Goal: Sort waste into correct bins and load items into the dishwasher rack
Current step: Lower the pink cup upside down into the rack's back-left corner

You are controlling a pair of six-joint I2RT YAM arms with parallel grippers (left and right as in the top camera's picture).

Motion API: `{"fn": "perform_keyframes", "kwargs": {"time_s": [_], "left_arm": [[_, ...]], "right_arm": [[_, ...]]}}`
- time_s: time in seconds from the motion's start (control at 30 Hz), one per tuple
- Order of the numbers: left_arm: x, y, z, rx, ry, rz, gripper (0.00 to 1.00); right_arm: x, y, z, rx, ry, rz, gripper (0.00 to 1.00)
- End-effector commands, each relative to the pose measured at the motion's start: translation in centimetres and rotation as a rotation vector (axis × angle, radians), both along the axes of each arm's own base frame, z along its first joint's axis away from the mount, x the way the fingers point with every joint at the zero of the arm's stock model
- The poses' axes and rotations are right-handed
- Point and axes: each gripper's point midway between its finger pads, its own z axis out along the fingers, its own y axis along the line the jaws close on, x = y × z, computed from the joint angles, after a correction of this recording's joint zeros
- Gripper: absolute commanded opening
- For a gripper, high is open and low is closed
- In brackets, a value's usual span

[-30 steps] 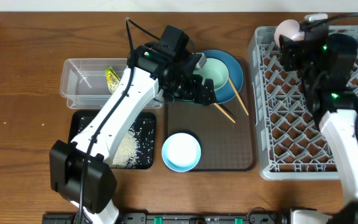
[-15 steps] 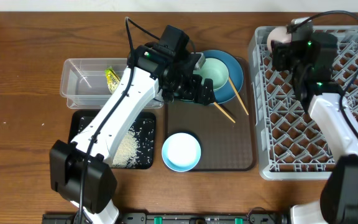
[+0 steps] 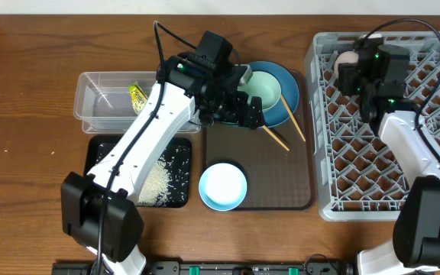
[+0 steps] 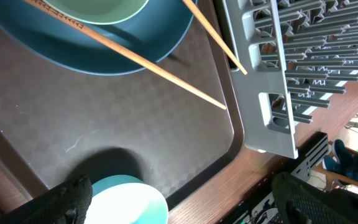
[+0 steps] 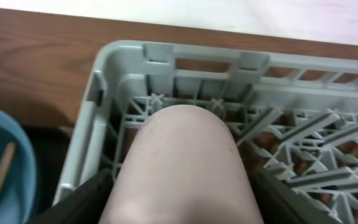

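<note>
Right pincer [image 5: 185, 208] grasping pink cup [image 5: 180, 149] close inside rack [image 5: 104, 81] corner walls; left pincer [image 4: 185, 200] released over brown tray [image 4: 104, 118].

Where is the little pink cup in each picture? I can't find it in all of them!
Overhead: the pink cup peeks out at the top right, inside the top left corner of the grey rack.
Left wrist: not in it.
Right wrist: it fills the bottom middle, above that same corner.
Shared landmark: the grey rack, on the right side in the left wrist view and across the top in the right wrist view.
</note>
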Motion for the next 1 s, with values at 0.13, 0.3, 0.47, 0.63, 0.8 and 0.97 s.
{"fn": "perform_keyframes", "kwargs": {"time_s": [0.13, 0.3, 0.47, 0.63, 0.8, 0.97], "left_arm": [[0.2, 0.2, 0.0, 0.010, -0.012, 0.002, 0.96], [0.2, 0.2, 0.0, 0.010, -0.012, 0.002, 0.96], [0.2, 0.2, 0.0, 0.010, -0.012, 0.002, 0.96], [0.2, 0.2, 0.0, 0.010, -0.012, 0.002, 0.96], [0.2, 0.2, 0.0, 0.010, -0.012, 0.002, 0.96], [0.2, 0.2, 0.0, 0.010, -0.012, 0.002, 0.96]], "right_arm": [[1.2, -0.5, -0.2, -0.019, -0.020, -0.007, 0.11], [1.2, 0.0, -0.3, -0.006, -0.018, 0.014, 0.12], [0.7, 0.5, -0.9, 0.013, 0.013, 0.037, 0.12], [0.6, 0.5, -1.0, 0.014, 0.016, 0.038, 0.27], [0.7, 0.5, -0.9, 0.014, 0.012, 0.038, 0.23], [0.7, 0.5, -0.9, 0.014, 0.013, 0.038, 0.26]]}}
